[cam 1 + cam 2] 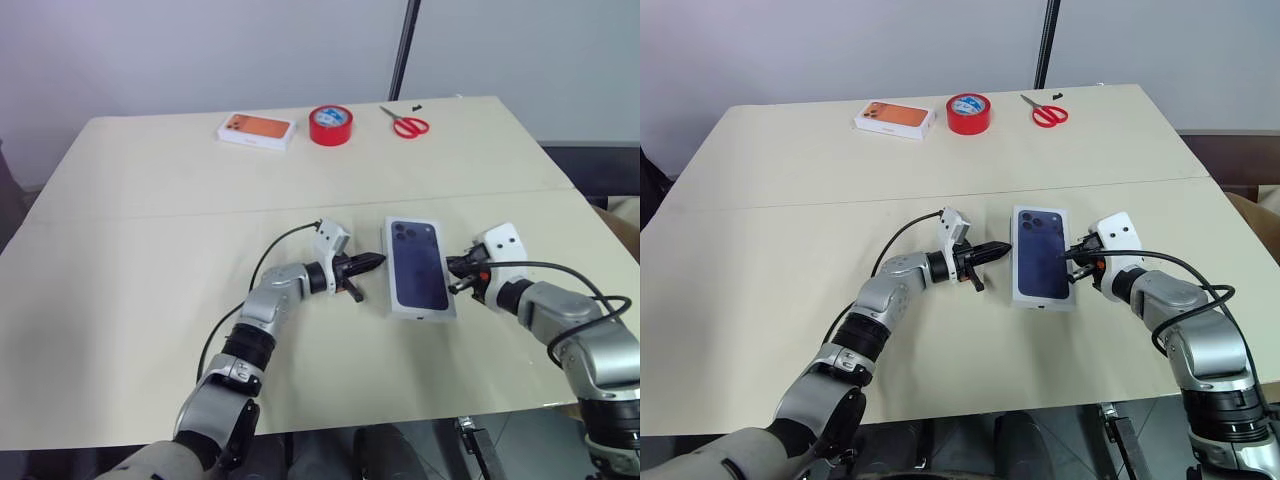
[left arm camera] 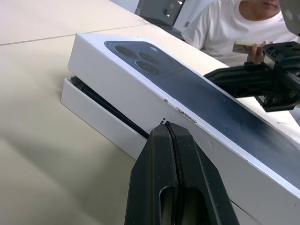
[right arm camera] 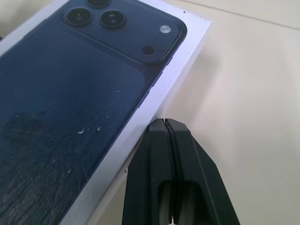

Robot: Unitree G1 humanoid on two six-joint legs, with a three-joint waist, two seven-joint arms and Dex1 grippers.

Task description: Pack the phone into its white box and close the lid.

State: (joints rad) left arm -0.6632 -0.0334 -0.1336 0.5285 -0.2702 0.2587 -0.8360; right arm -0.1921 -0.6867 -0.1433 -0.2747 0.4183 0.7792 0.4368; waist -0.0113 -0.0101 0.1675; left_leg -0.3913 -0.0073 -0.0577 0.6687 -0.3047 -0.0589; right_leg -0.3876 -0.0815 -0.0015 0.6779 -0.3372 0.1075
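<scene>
The lid (image 1: 418, 267), white with a dark blue phone picture on top, sits over the white box (image 2: 101, 123) near the bench's (image 1: 150, 330) front edge, right of its middle. In the left wrist view the lid is not fully down: it rides tilted, with a dark gap between its lower rim and the box wall, and a dark edge shows inside that gap; whether that is the phone cannot be told. The picture's camera cluster lies at the far end of the lid. The printed surface carries fine scratches, seen in the right wrist view.

The left pincer (image 1: 372, 264) is shut, its two black fingers pressed together, holding nothing. It points level toward the lid's left long side, its tip at or just beside that wall, about midway along. The left arm reaches in from the near edge with the elbow bent.

The right pincer (image 1: 458, 268) is likewise shut and empty. Its tip stands at the lid's right long side, angled slightly downward, directly across from the left one, so the lid lies between the two tips. Contact on either side cannot be confirmed.

Along the far edge, well apart from the lid, lie an orange-topped box (image 1: 257, 130), a red tape roll (image 1: 331, 125) and red scissors (image 1: 405, 123). A person (image 2: 234, 23) in a white shirt appears beyond the bench in the left wrist view.
</scene>
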